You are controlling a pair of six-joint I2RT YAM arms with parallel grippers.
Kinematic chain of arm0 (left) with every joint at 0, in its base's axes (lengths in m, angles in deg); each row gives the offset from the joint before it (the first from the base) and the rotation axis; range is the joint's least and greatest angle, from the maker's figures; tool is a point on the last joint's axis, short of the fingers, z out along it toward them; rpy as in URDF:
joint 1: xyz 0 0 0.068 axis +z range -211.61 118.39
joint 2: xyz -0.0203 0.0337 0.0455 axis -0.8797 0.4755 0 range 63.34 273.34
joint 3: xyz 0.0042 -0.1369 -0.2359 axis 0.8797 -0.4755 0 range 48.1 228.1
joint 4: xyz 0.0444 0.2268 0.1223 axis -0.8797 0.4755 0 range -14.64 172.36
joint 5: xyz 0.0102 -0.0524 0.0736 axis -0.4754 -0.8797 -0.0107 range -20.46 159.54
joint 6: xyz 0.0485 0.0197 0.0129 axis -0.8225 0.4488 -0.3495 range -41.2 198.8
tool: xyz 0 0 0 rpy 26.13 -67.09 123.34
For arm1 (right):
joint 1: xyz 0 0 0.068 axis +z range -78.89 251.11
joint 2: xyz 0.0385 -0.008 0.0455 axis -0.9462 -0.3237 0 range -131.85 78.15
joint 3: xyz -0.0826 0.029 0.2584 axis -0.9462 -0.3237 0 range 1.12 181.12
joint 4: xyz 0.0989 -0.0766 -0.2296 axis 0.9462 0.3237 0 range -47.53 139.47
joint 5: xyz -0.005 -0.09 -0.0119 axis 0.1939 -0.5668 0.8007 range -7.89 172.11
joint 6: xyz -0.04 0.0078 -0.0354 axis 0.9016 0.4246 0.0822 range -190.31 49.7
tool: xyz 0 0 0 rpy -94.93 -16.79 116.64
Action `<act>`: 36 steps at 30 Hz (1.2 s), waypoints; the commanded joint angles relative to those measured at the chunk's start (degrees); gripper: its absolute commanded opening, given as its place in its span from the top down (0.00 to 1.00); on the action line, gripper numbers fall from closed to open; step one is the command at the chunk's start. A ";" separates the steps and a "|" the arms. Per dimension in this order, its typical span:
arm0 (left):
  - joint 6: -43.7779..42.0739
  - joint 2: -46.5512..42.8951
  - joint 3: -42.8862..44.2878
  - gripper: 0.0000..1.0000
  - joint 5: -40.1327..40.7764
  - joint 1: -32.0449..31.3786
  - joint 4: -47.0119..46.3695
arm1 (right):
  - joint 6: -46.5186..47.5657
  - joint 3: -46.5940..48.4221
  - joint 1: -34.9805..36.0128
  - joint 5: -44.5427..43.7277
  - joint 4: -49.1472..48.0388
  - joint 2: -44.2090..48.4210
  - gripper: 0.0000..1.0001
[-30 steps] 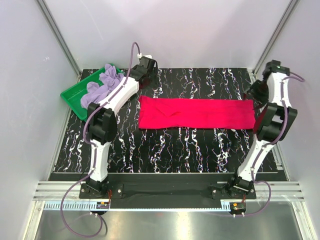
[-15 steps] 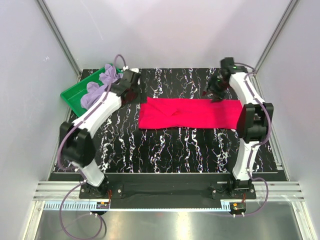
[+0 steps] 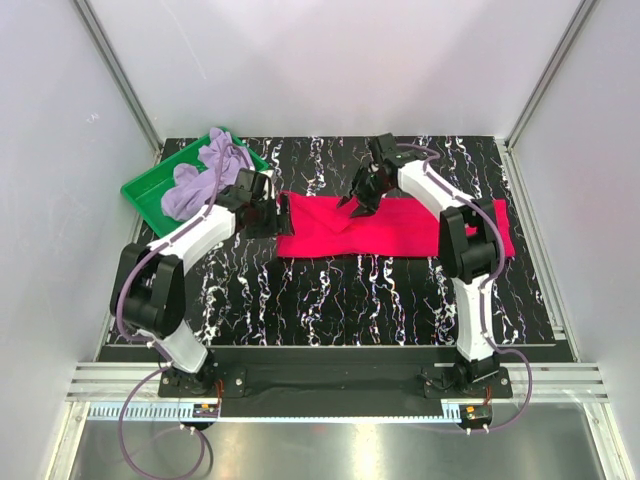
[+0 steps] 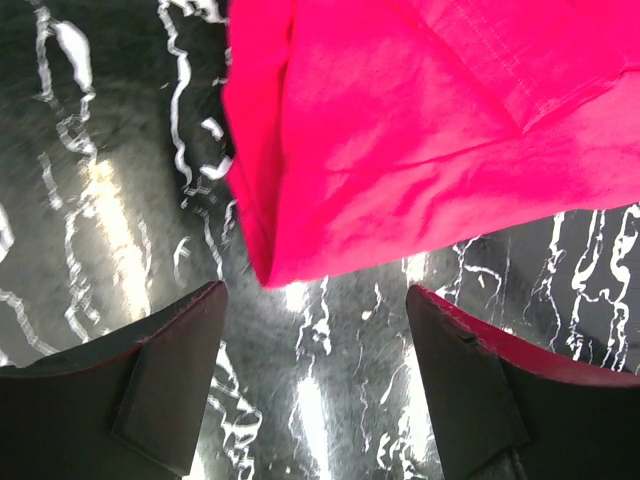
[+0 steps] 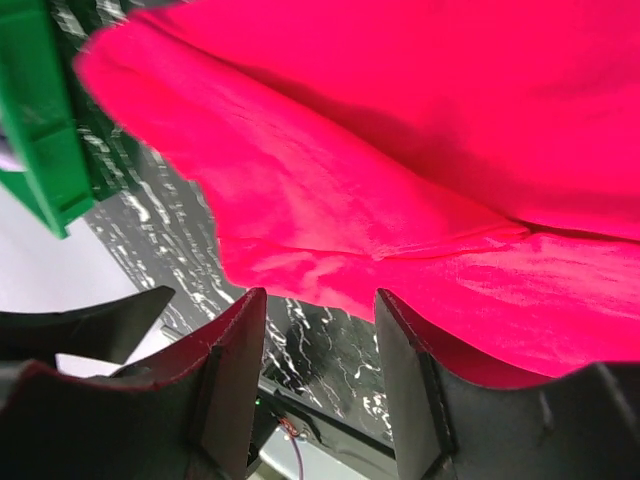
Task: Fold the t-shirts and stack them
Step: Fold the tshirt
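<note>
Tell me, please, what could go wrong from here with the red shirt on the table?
1. The left gripper stands open just short of the left corner of the red shirt. It may close on only one layer, and the fold could come open.
2. The right arm reaches across the shirt, with the right gripper open over its far edge. A move from there may drag or wrinkle the cloth.
</note>
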 commanded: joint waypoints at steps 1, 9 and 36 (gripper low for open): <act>-0.99 2.30 2.19 0.25 -4.18 1.22 -4.89 | -2.92 -0.44 1.50 -1.07 -2.12 -0.43 0.46; -0.90 4.59 1.22 0.32 -9.28 2.45 -6.21 | -3.97 -0.88 3.44 -4.59 -1.68 -1.48 0.51; -0.91 9.16 -1.24 0.49 -11.39 2.63 -4.98 | -6.62 -8.09 4.58 -8.63 -7.66 -0.60 0.53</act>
